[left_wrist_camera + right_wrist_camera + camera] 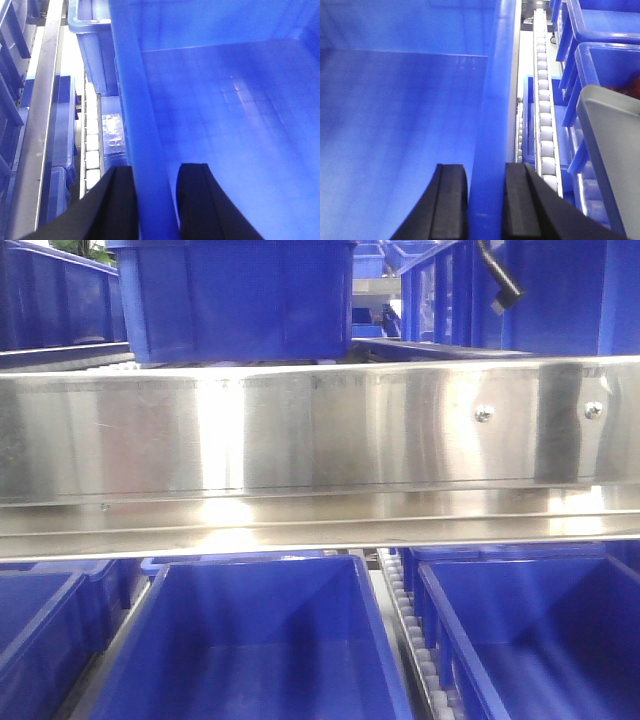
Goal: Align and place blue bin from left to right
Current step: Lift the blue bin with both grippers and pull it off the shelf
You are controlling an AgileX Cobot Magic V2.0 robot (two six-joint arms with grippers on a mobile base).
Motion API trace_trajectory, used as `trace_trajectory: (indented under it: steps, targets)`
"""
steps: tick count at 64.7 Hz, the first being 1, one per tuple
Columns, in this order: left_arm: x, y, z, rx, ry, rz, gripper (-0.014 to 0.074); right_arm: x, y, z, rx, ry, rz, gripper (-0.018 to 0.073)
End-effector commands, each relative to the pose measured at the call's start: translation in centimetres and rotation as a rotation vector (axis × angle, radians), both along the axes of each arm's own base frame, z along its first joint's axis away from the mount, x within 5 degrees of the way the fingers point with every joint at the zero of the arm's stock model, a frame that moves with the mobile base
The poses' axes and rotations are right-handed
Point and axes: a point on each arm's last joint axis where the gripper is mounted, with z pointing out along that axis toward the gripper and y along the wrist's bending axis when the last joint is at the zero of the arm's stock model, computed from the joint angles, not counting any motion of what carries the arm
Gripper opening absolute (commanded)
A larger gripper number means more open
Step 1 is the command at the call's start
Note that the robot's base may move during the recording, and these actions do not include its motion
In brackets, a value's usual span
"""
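The blue bin (225, 110) is open-topped and empty, and it fills both wrist views. My left gripper (156, 200) is shut on the bin's left wall (137, 125), one black finger outside it and one inside. My right gripper (486, 200) is shut on the bin's right wall (495, 100) in the same way. In the front view a large blue bin (260, 640) sits low in the middle, below the shelf rail. Neither gripper shows in that view.
A shiny metal shelf rail (320, 430) crosses the front view, with more blue bins (235, 300) above it and on both sides below (530, 640). White roller tracks (545, 125) run beside the held bin. A grey panel (610, 150) and stacked blue bins (600, 30) stand on the right.
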Motion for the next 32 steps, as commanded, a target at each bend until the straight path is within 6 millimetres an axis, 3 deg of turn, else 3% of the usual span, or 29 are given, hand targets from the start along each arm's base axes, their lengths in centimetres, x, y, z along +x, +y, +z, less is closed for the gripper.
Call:
trace_trajectory:
  steps: [1, 32]
  targets:
    - [-0.94, -0.33, 2.18, -0.023, -0.137, -0.030, -0.0017, -0.43, -0.20, 2.49, 0.005, -0.190, 0.035, -0.0070]
    - [-0.94, -0.33, 2.18, -0.023, -0.137, -0.030, -0.0017, -0.39, -0.17, 2.60, 0.009, -0.203, 0.036, -0.0070]
